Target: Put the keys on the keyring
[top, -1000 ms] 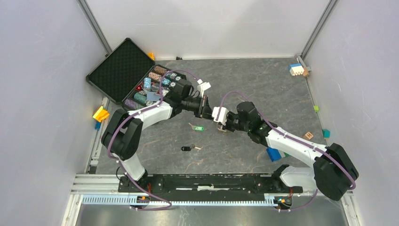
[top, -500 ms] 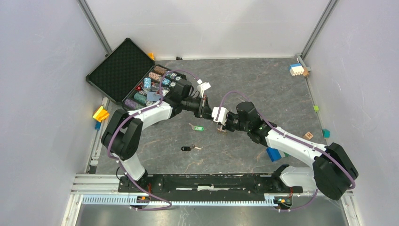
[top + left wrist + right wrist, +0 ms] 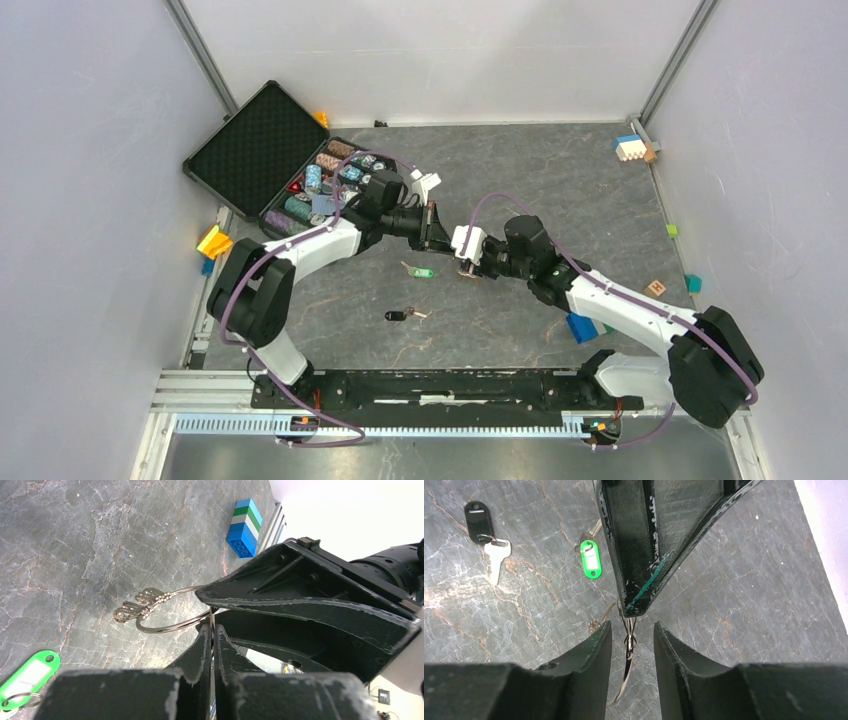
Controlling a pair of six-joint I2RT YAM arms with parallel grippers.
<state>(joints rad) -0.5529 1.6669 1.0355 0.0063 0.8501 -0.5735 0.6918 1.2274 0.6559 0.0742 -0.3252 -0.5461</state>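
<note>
The keyring [image 3: 165, 626] is a thin silver wire ring with ornate wire-wrapped ends at its left. My left gripper [image 3: 212, 630] is shut on the ring's wire and holds it well above the table. In the right wrist view the ring [image 3: 628, 647] stands edge-on between the fingers of my right gripper [image 3: 630, 630], which is open and not touching it. The left fingers [image 3: 639, 545] reach in from my left. The green key [image 3: 421, 271] lies left of the grippers and the black key [image 3: 398, 316] nearer the front. Both show in the right wrist view, green [image 3: 589, 560] and black [image 3: 477, 517].
An open black case [image 3: 262, 140] with poker chips stands at the back left. A blue block [image 3: 581, 327] lies beside the right forearm and also shows in the left wrist view [image 3: 243, 527]. Small coloured blocks lie along the left [image 3: 213, 241] and right [image 3: 693, 283] edges and in the far right corner [image 3: 630, 147].
The left arm's elbow and base link have swung slightly to the left. Both grippers and the ring stay almost where they were.
</note>
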